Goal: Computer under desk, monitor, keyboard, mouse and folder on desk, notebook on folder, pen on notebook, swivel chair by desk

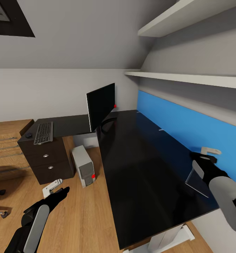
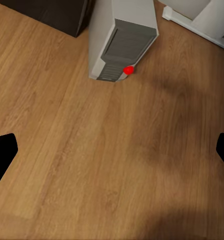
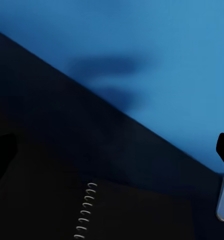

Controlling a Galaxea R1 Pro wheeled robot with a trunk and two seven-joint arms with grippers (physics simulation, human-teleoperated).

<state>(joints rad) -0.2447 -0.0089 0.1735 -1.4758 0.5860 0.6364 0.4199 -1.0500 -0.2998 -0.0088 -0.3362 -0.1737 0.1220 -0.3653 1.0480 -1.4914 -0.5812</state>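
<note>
Workspace seen from above, notebook lying on counter (image 1: 139, 168).
Right end effector (image 1: 205, 158) open above notebook (image 1: 197, 180) near blue wall panel (image 1: 188, 130); left end effector (image 1: 56, 188) released above floor (image 2: 92, 165). Computer (image 1: 83, 166) stands under counter; keyboard (image 1: 44, 132), mouse (image 1: 28, 135), monitor (image 1: 101, 105) on it. Chair cut off.

Glossy black L-shaped bench (image 1: 139, 165). Black monitor (image 1: 101, 105) upright at its corner, seen at an angle. Dark keyboard (image 1: 44, 133) flat over the drawers, tiny black mouse (image 1: 28, 135) just beside. Grey-white computer (image 1: 83, 166) on the floor under the bench, red light at front. Spiral-bound notebook (image 3: 107, 210), dark, lies flat by the blue wall panel.
</note>
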